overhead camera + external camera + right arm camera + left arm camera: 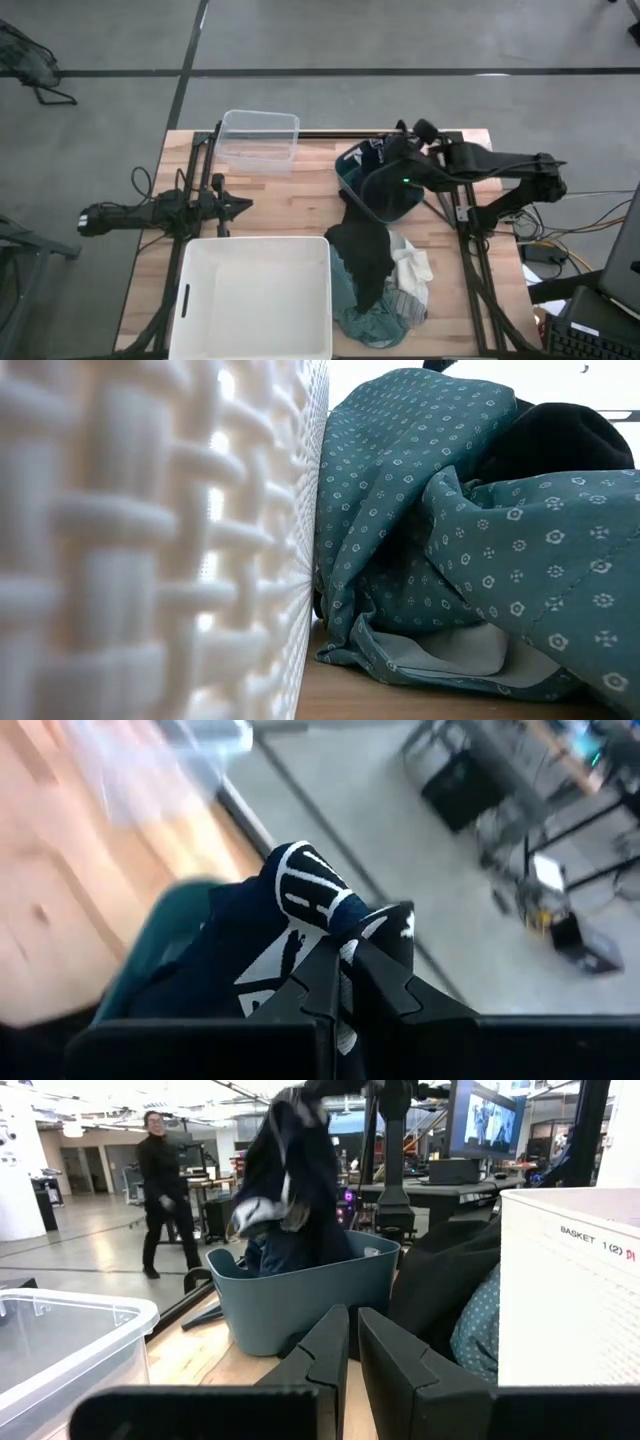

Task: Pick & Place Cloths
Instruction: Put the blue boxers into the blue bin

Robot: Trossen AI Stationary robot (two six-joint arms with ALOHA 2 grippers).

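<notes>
The dark striped cloth (285,1175) is soft and light — I pinch a bunched fold at its top. It hangs long-way down into the teal basket (300,1295) on the right. My right gripper (343,970) is squeezed tight on it. My left gripper (352,1355), nearly closed, waits empty far left.

The desk (300,205) is pale planked wood with a dull finish. The white tub (150,540) is plastic moulded in a woven, ribbed pattern, smooth and faintly shiny. The teal basket (300,1295) is matt, smooth plastic; the clear container (60,1340) is glossy see-through plastic. The teal cloth (450,510) is soft fabric with a small printed pattern, and the dark garment (290,950) is cloth with white print. The right claw (345,975) looks like matt black plastic.
</notes>
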